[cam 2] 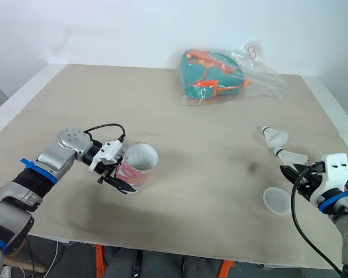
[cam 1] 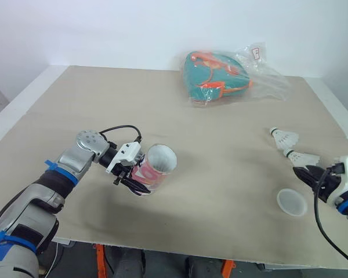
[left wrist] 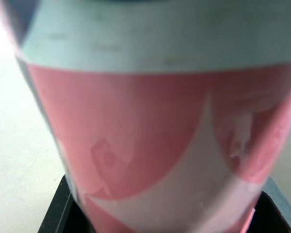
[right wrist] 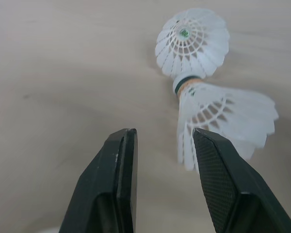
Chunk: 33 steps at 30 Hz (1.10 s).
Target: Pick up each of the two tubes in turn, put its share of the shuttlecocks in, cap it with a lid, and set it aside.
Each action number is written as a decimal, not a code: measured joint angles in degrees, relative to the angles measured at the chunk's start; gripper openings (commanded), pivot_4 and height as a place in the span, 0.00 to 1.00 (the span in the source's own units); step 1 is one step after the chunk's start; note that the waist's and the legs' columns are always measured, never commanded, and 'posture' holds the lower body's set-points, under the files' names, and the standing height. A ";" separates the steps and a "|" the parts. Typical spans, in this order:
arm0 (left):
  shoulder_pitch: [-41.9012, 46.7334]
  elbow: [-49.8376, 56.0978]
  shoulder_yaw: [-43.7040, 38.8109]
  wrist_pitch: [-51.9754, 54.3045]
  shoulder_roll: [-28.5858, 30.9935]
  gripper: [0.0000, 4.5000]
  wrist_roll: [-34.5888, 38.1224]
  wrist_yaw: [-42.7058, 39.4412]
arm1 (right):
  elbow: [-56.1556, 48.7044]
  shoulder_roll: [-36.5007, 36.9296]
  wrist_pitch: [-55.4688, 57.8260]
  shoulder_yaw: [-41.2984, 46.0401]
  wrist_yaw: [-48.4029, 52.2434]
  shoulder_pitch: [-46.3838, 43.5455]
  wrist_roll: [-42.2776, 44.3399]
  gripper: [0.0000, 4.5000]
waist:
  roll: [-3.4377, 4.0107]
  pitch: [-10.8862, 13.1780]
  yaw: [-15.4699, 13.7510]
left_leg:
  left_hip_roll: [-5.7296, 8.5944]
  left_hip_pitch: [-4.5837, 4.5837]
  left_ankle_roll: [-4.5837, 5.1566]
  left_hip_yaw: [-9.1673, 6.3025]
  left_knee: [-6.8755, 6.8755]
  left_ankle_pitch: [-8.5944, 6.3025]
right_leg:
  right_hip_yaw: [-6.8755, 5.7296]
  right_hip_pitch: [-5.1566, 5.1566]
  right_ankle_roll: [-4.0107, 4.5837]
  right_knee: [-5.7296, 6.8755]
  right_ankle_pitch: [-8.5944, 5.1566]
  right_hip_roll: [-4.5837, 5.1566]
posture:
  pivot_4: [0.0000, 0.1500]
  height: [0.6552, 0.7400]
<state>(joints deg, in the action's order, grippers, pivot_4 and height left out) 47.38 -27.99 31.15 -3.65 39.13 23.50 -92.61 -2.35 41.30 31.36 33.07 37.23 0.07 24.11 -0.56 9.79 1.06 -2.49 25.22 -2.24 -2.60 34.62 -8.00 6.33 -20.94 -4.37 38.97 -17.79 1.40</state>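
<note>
Left end effector (cam 1: 134, 180): we see it clamped on the short pink-and-white cardboard tube (cam 1: 158, 164), held tilted at the near left of the beige surface (cam 1: 104, 104), open mouth towards the right.
Right end effector (right wrist: 162, 138): fingers parted, holding nothing, just beside the nearer white feathered shuttlecock (right wrist: 228, 119).
Farther white shuttlecock (right wrist: 193, 41): touching the nearer one's cork.
Round translucent plastic lid (cam 1: 292, 202): flat on the surface, near the right end effector.
Teal-and-orange bag in clear wrap (cam 1: 214, 75): far side.

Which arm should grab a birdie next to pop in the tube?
The right. The open right gripper points at the nearer white mesh-skirted shuttlecock, which lies close ahead of it. The left gripper is busy holding the pink-and-white cardboard tube.
</note>
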 measured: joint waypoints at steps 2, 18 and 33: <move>-0.24 0.33 -0.26 0.27 0.03 0.48 -0.03 0.01 | 0.40 0.29 -0.14 -1.32 -0.28 -1.12 -0.50 0.46 | 0.00 0.00 0.01 | 0.00 0.01 0.00 0.00 -0.02 0.00 | 0.00 0.00 -0.11 0.00 0.06 0.00 | 1.00 1.00; -1.03 2.29 -1.51 2.42 0.19 0.48 -0.92 0.00 | 8.29 1.02 -2.85 -5.38 -5.78 -6.56 -6.92 0.02 | 0.00 0.00 0.02 | 0.01 0.03 0.00 0.00 -0.12 0.00 | 0.00 -0.05 -0.13 0.00 0.06 0.00 | 1.00 1.00; -0.81 2.20 -1.74 2.72 0.06 0.48 -1.41 0.00 | -32.21 10.10 6.28 -7.74 7.68 -13.55 17.24 0.02 | -0.02 0.09 0.18 | -0.06 0.03 0.00 -0.02 -0.11 0.01 | -0.03 -0.06 0.09 -0.01 -0.05 -0.05 | 1.00 1.00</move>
<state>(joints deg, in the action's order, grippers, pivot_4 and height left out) 46.57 -25.80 29.41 -0.92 39.18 22.09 -92.61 -34.57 51.40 37.64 25.33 44.91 -13.48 41.35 -0.58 9.88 1.24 -2.56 25.25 -2.24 -2.62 34.51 -7.99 6.30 -21.00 -4.28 38.96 -17.84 1.34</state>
